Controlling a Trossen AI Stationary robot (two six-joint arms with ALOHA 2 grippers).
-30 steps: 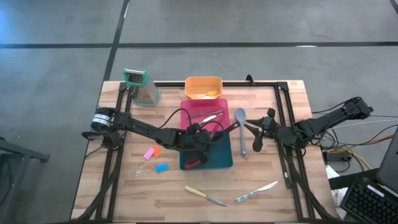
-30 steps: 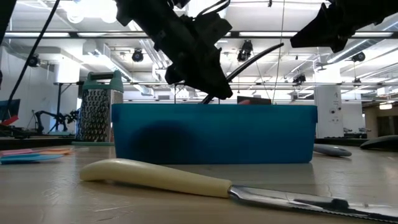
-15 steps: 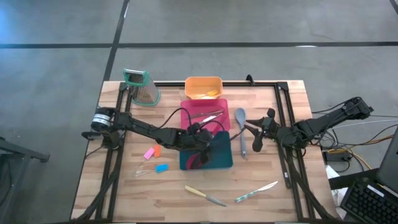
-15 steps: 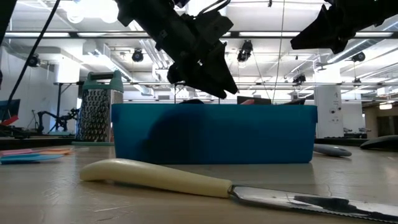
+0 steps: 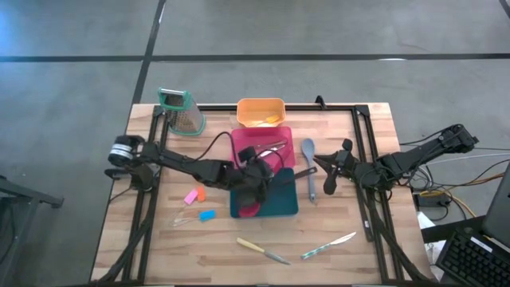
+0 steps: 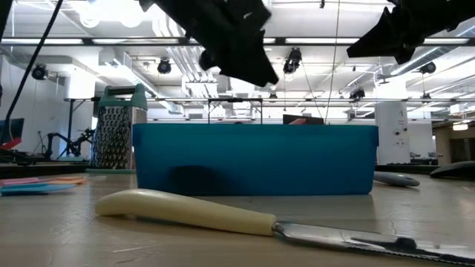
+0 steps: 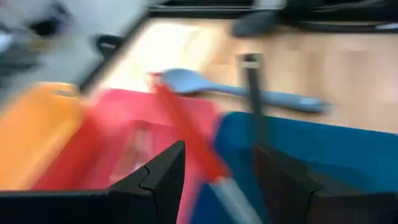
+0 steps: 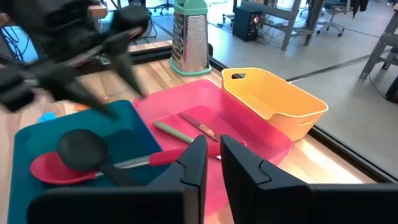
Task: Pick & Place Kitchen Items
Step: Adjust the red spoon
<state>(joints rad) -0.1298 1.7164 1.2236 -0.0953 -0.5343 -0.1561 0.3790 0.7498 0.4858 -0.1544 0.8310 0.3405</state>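
My left gripper [image 5: 256, 175] hangs open and empty above the teal tray [image 5: 288, 209]; the right wrist view shows it too [image 8: 118, 59]. In the tray lie a red spoon [image 8: 46, 169] and a black spoon [image 8: 81, 148], the black bowl resting on the red one. Their handles show between my left fingers in the left wrist view [image 7: 217, 180]. My right gripper [image 5: 329, 167] is shut and empty, right of a grey spoon [image 5: 309, 169] that lies flat on the table. Two knives [image 5: 263, 251] [image 5: 328, 245] lie near the front edge.
A pink tray [image 5: 239, 137] with cutlery and an orange tray [image 5: 260, 104] stand beyond the teal one. The green-topped grater [image 5: 182, 112] stands at the far left. Small pink [image 5: 190, 197], orange [image 5: 200, 192] and blue [image 5: 207, 215] pieces lie left of the teal tray.
My left gripper held the black spoon slanting up over the teal tray, then let it go. The spoon has dropped into the tray. The gripper has then risen and drawn a little toward the table's far edge.
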